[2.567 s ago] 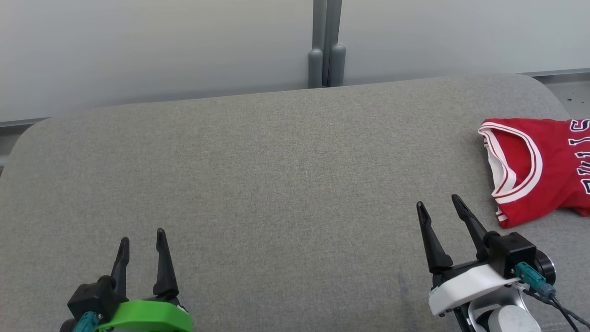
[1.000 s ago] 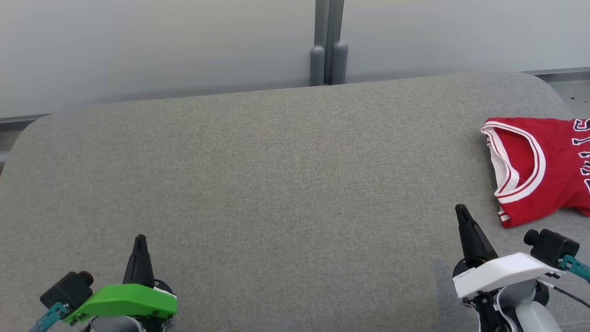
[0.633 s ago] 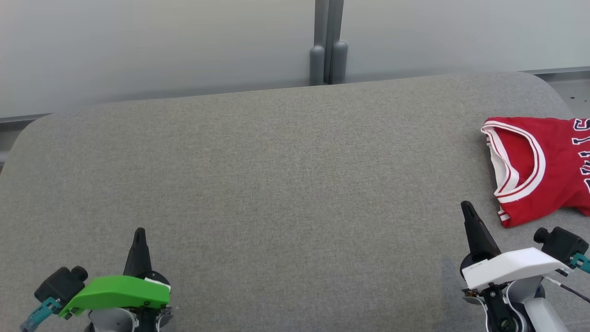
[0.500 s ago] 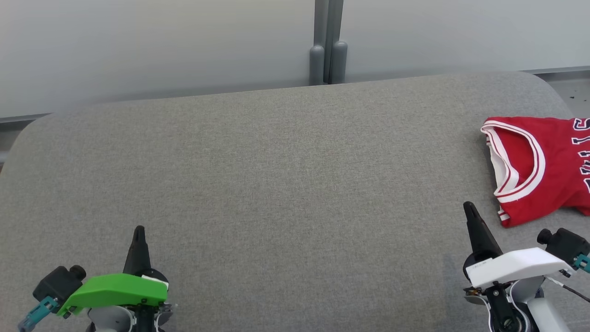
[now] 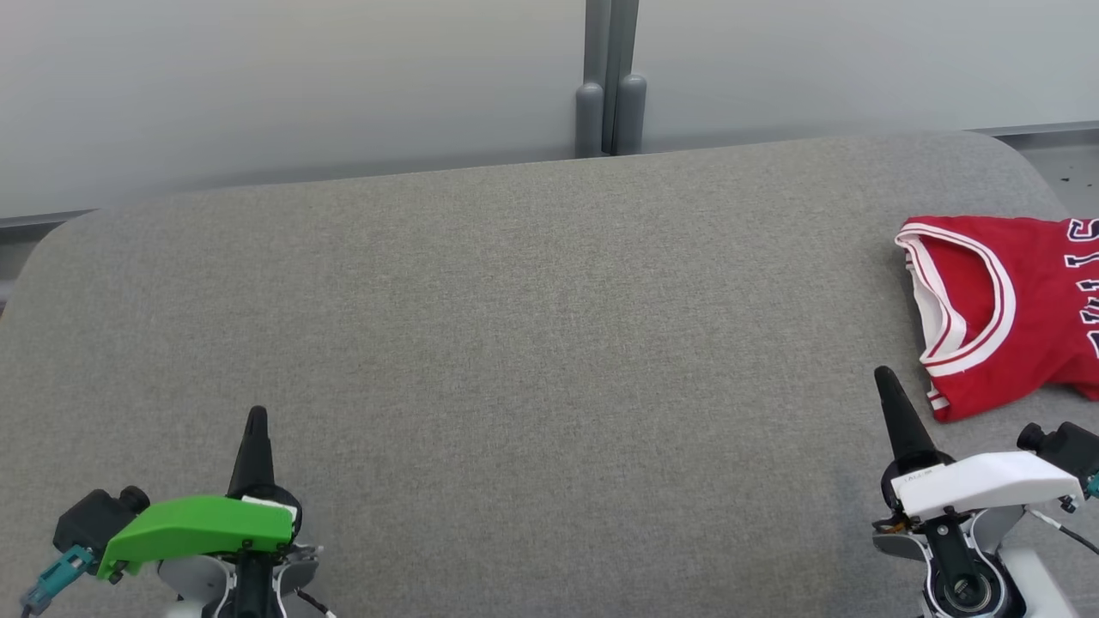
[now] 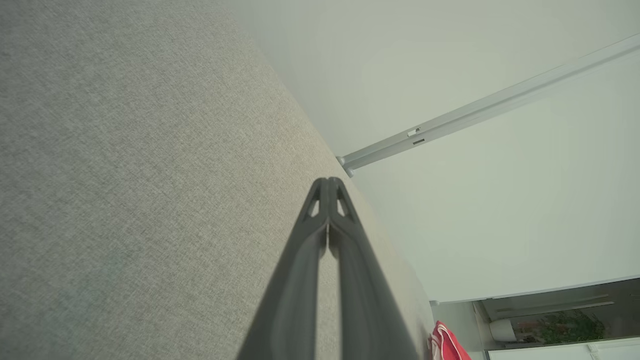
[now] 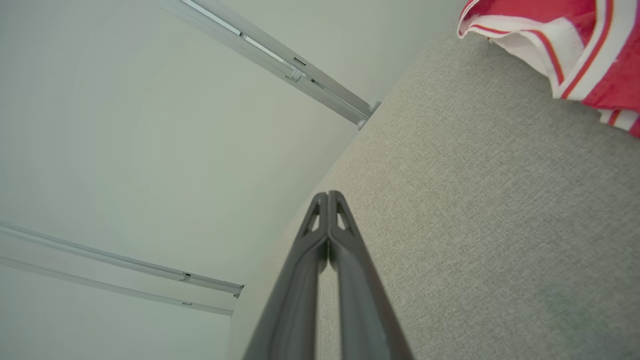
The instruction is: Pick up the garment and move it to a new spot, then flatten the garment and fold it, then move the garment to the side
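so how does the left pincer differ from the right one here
The left pincer carries a green cover; the right pincer carries a white cover. The left pincer sits far from the red jersey; the right pincer points just short of its near corner, not touching. Both are shut, empty, over the grey padded surface.

1. The left gripper [image 5: 256,425], two long dark fingers under a green plastic wrist cover [image 5: 197,525], sits at the lower left of the head view, pointing up it.
2. Its fingers [image 6: 302,280] are pressed together, tips touching, nothing between them.
3. The right gripper [image 5: 889,390], dark-fingered under a white plastic wrist cover [image 5: 987,482], sits at the lower right, tip leaning slightly left.
4. Its fingers are likewise closed, holding nothing.
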Motion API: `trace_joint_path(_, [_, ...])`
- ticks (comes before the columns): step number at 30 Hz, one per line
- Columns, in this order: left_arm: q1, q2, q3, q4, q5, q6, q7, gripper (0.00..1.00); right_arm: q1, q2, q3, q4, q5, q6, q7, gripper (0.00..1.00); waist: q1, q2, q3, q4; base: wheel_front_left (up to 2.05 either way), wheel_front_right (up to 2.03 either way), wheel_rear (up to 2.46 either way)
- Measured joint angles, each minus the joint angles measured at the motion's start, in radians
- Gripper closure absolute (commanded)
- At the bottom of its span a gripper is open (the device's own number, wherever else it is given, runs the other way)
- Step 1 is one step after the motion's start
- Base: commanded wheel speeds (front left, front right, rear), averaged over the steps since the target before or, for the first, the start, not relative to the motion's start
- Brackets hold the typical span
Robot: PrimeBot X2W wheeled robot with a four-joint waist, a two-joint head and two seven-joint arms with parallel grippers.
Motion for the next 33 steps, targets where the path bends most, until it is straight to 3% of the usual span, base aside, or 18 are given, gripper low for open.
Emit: trace_joint_path(33, [-0.052, -0.017, 0.052, 0.01, -0.254, -0.037, 0.069, 1.0, -0.043, -0.077, 0.042, 0.028, 0.407, 0.0, 0.002, 1.0, 0.0, 0.0, 0.005, -0.003, 0.0, 0.0, 0.0])
